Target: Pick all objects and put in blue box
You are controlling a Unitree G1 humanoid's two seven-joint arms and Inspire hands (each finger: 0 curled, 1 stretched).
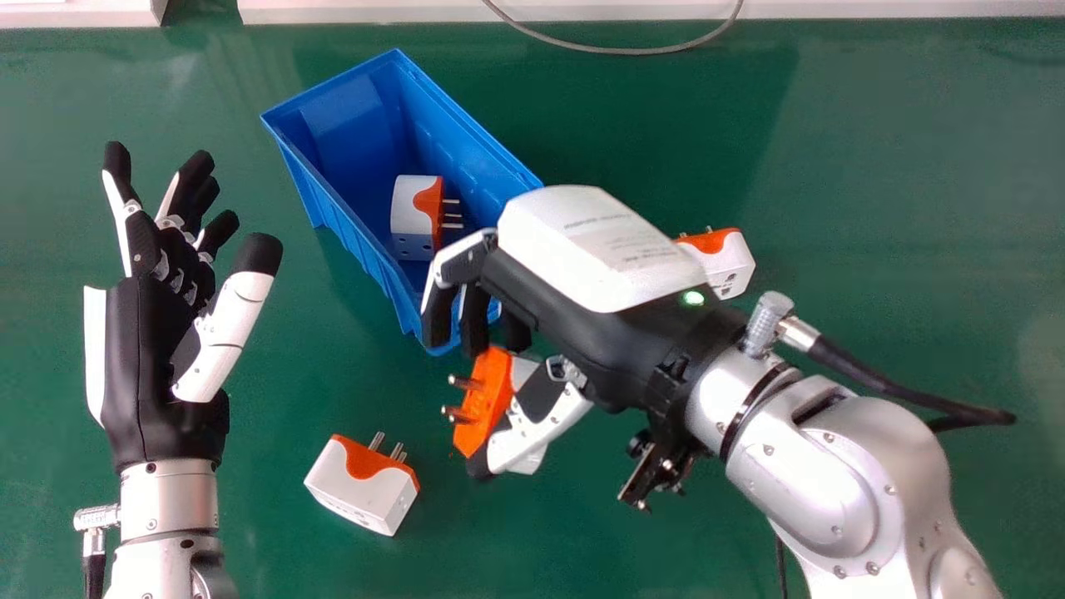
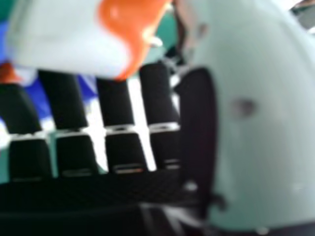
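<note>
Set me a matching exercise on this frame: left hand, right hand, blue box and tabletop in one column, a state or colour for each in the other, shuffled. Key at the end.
Column one
1. Left hand
2. Right hand
3. Blue box
4. Tabletop

Column two
A. Has a white and orange plug adapter lying inside
B. Green
C. Open, with nothing in its grasp
D. Grips an adapter between fingers and thumb

Right pairs: 1-C, 2-D, 3-A, 4-B
</note>
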